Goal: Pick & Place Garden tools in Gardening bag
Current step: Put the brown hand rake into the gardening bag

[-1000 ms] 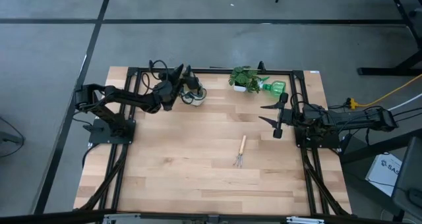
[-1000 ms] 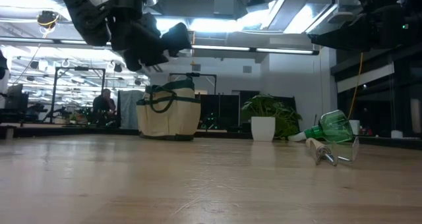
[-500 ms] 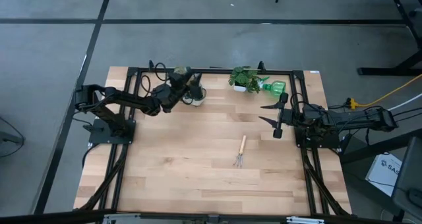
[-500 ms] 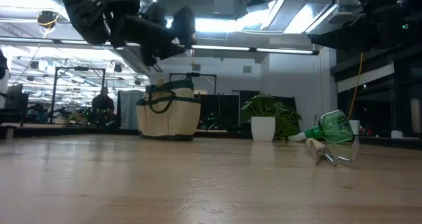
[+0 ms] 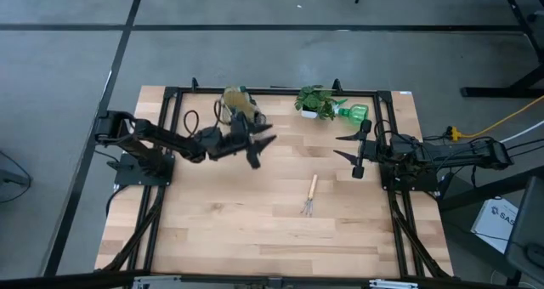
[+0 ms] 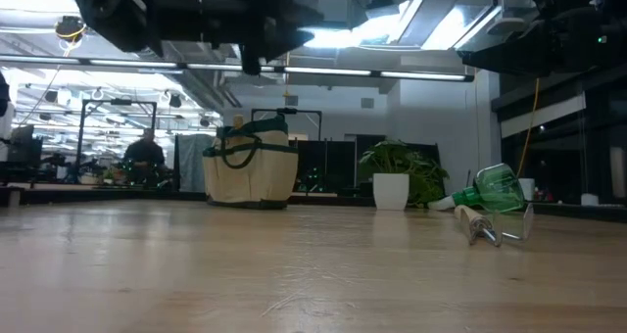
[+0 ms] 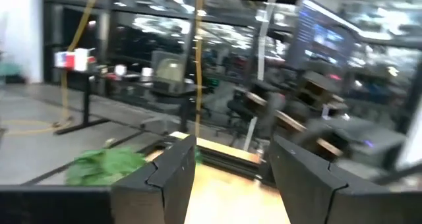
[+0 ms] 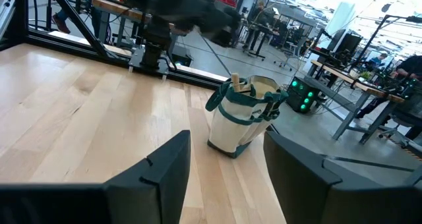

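High view: wooden table (image 5: 212, 212), grey floor (image 5: 68, 34).

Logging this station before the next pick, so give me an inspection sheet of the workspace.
Surface: light wooden table, bare at front.
Job's things: tan fabric bag with green trim at back edge, a wooden handle showing inside; wooden-handled hand fork lying mid-table; green plastic tool beside plant.
Clutter: leafy plant in white pot.
Grippers: left gripper open, empty, near bag; right gripper open, parked.
Cables: yellow cable on floor.
Surroundings: person far behind.

Overhead, table-level, two wrist views
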Motion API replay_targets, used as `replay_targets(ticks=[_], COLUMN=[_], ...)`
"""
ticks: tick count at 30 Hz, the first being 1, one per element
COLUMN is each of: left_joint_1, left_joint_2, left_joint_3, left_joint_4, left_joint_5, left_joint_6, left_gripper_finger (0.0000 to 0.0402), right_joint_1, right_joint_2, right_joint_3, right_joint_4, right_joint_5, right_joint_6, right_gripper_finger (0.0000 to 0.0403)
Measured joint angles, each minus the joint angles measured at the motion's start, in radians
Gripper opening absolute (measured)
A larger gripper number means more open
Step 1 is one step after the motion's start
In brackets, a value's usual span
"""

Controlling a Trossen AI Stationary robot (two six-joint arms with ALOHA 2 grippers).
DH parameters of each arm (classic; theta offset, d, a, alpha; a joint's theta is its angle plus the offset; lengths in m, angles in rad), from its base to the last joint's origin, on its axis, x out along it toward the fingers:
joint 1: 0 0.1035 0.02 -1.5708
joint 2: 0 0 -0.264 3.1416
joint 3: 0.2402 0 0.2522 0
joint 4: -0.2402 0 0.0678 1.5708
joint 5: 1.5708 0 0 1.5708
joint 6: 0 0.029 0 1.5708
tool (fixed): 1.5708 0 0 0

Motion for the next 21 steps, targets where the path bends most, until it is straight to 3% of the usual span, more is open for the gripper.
replay_targets(ticks=[8,15,21], left_joint_1=[-0.147,-0.222,-0.266], left_joint_2=[0.000,0.000,0.016], left_joint_3=[0.001,0.001,0.097], left_joint_4=[-0.039,-0.139,-0.378], left_joint_5=[-0.061,-0.068,-0.041], left_joint_6=[0.124,0.141,0.160], left_gripper_finger=[0.0186,0.0186,0.0186], right_joint_1=[0.000,0.000,0.000], right_joint_2=[0.000,0.000,0.000], right_joint_3=[0.000,0.000,0.000], right_joint_4=[0.000,0.000,0.000], right_joint_5=[0.000,0.000,0.000], right_joint_6=[0.000,0.000,0.000], right_gripper_finger=[0.0195,0.0195,0.0195])
